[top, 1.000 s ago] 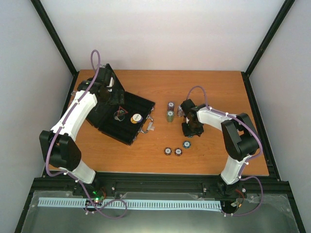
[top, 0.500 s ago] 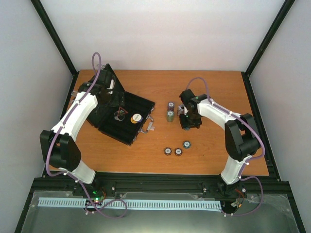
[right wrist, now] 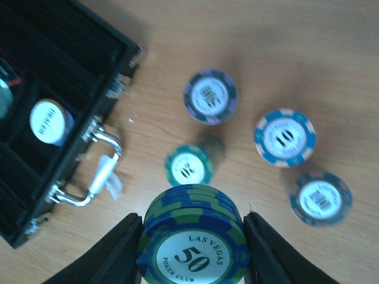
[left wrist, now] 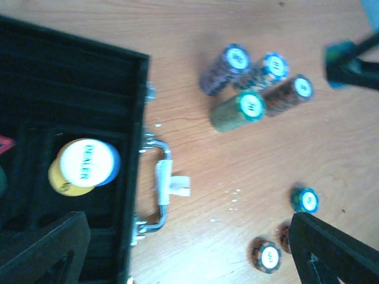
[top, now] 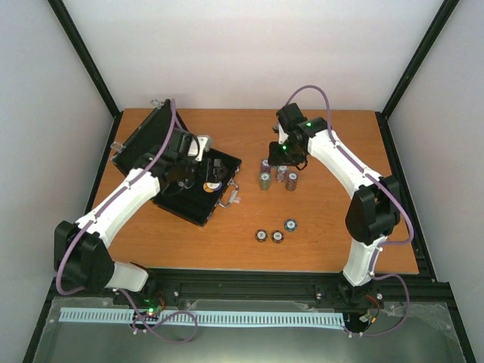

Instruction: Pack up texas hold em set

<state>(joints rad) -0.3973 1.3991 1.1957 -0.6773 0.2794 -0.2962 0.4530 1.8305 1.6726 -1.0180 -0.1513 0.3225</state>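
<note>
Barely begun, I'd say: the flat black hinged case (top: pixel 193 208) lies open at nine o'clock holding round dealer discs (left wrist: pixel 89 164), left gripper (left wrist: pixel 188 236) spread empty above, right gripper (right wrist: pixel 190 236) clamping a blue-green chip stack (right wrist: pixel 192 260), other striped stacks (top: pixel 278 175) loose at the case's three o'clock.

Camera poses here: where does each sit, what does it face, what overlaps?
Top external: above and behind the bases, looking down at the table; both arms whole, left arm over the open case, right arm above the chip stacks.
Left wrist: on the left arm, looking down at the case handle and dealer disc; open left end effector at bottom.
Right wrist: looking down at the chip stacks; right end effector grips a 50 stack.
Shared: both wrist views catch handle, dealer disc, chip stacks.
</note>
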